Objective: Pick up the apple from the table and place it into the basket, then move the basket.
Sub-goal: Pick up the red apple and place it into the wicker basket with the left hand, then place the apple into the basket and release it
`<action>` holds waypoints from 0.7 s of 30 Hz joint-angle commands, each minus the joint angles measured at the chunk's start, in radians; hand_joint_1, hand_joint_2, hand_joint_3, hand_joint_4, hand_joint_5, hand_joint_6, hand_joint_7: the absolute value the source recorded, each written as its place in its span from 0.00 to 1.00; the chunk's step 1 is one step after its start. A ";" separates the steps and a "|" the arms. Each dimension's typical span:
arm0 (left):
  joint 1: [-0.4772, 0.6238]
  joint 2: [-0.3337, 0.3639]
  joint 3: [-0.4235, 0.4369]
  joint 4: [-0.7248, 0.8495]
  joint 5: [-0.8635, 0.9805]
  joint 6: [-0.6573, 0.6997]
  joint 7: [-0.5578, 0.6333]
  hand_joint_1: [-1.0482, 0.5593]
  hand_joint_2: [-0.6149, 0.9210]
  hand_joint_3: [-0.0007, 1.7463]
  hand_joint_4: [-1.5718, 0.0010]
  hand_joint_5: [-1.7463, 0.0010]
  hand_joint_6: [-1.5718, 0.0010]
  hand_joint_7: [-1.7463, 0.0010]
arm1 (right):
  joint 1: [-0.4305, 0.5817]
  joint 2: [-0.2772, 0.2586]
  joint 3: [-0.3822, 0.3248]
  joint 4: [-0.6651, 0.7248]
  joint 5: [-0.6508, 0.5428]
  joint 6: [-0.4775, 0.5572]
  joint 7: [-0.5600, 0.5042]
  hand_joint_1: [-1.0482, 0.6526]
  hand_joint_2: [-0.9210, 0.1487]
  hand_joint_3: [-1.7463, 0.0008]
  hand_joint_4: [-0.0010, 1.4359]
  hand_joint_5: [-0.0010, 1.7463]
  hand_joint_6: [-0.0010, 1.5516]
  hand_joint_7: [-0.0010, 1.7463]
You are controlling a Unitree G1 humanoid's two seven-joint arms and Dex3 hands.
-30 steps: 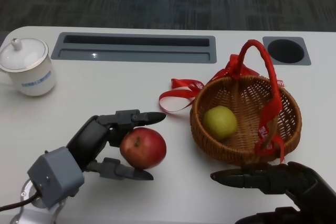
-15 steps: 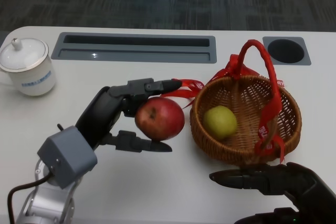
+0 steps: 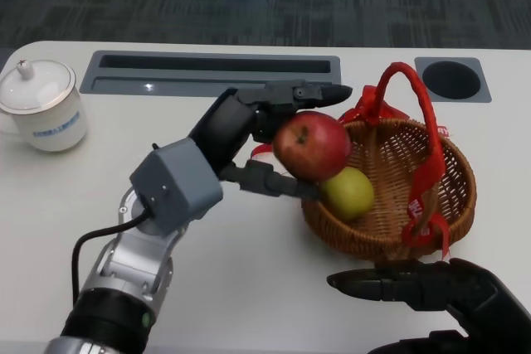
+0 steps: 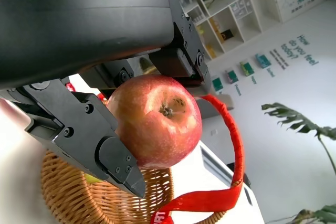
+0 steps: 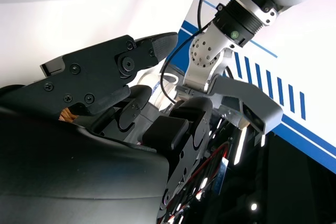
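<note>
Since a second ago my left hand (image 3: 249, 134) has carried the red apple (image 3: 312, 145) up off the counter (image 3: 207, 288); now pinched over the basket (image 3: 452, 196) rim. Right hand (image 3: 431, 283) empty, fingers extended. I'd clear the handle, lower beside the green fruit (image 3: 348, 192), then release.

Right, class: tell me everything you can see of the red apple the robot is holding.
The red apple is round, with glossy red skin that has yellowish patches and a short brown stem in a dimple, as the left wrist view shows. The left hand holds it off the table, black fingers on opposite sides. It hangs over the near-left rim of the wicker basket, above a green apple inside.
</note>
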State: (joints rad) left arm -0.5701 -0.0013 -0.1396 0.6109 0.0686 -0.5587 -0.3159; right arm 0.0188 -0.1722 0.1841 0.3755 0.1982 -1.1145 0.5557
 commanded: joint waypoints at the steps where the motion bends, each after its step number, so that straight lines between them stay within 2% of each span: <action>1: -0.065 -0.016 -0.010 0.068 0.030 -0.034 0.037 0.51 0.91 0.00 0.16 1.00 0.28 1.00 | 0.013 -0.006 0.001 -0.015 -0.001 -0.012 -0.010 0.46 0.10 1.00 0.60 0.00 0.51 0.00; 11: -0.206 -0.093 -0.035 0.332 0.090 -0.088 0.101 0.51 0.91 0.00 0.17 1.00 0.28 1.00 | 0.031 -0.005 0.004 -0.042 -0.011 0.000 -0.030 0.46 0.10 1.00 0.60 0.00 0.52 0.00; 21: -0.281 -0.123 -0.029 0.512 0.122 -0.132 0.160 0.52 0.91 0.00 0.18 1.00 0.29 1.00 | 0.057 -0.015 0.002 -0.091 -0.032 0.021 -0.054 0.46 0.11 1.00 0.60 0.00 0.52 0.00</action>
State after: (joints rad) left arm -0.8229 -0.1228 -0.1792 1.1067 0.1952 -0.6703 -0.1737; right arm 0.0670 -0.1714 0.1933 0.2983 0.1735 -1.0996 0.5119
